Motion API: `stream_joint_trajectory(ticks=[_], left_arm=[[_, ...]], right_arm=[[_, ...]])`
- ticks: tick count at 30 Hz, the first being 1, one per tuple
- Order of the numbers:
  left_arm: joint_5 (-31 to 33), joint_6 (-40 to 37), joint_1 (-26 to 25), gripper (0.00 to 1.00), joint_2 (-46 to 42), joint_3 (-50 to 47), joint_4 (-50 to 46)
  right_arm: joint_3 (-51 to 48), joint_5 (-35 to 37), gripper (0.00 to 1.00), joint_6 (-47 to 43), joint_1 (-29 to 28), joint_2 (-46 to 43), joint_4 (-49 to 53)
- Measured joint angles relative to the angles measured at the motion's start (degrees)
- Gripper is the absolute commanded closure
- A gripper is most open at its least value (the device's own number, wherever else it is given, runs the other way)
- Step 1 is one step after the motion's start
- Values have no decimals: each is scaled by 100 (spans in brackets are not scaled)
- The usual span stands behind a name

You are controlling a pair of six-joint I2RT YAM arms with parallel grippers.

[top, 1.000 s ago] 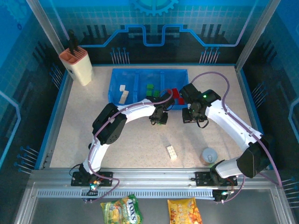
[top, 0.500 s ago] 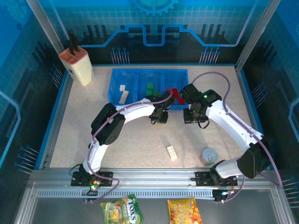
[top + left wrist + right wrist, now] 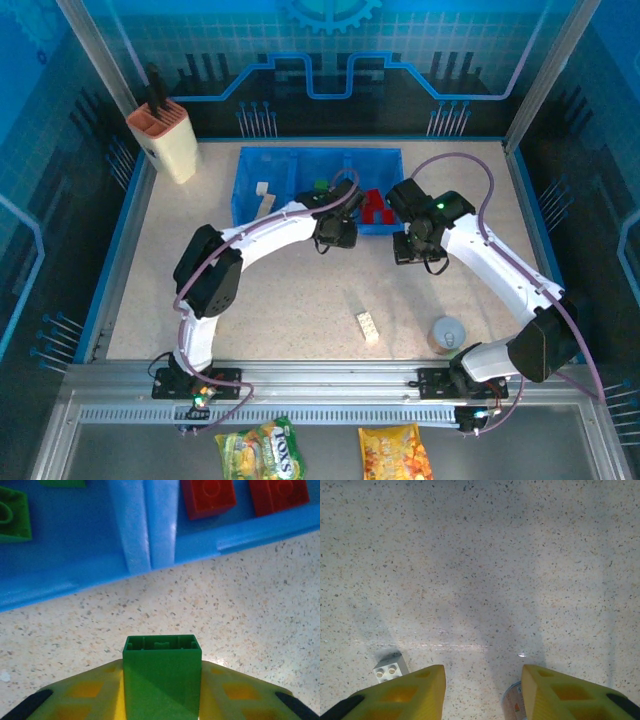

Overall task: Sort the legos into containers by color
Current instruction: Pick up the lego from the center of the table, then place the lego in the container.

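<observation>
**Green lego clamped by the left gripper at the near wall of the blue tray**

Off to the far left of the tray stands the knife block, well clear of the action. In the tray itself, the left compartment holds cream bricks, the middle one green bricks and the right one red bricks. The left gripper is just in front of the tray's near wall, about level with the divider between the middle and right compartments. Its fingers are closed tight on the green lego (hollow underside facing the wrist camera), with speckled table below.

Right of that, just off the tray's near right corner, hangs the right gripper, fingers partly open with nothing between them, over bare table. A lone cream brick lies flat well in front of the tray, studs up. Right of it, and apart from it, sits the grey cup.
</observation>
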State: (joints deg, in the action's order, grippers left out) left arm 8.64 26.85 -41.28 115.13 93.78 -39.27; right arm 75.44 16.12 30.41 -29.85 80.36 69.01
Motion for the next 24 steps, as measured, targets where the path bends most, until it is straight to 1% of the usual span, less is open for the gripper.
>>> stream_joint_trajectory(ticks=[9,16,24], left_arm=[[13,-142,435,63,-11,361,-142],[59,-219,861,63,55,977,-297],[142,-348,1191,63,782,1788,-321]], right_arm=[[7,28,55,-24,2,-4,17],[7,39,55,-22,2,-44,63],[4,46,55,-22,28,-184,98]])
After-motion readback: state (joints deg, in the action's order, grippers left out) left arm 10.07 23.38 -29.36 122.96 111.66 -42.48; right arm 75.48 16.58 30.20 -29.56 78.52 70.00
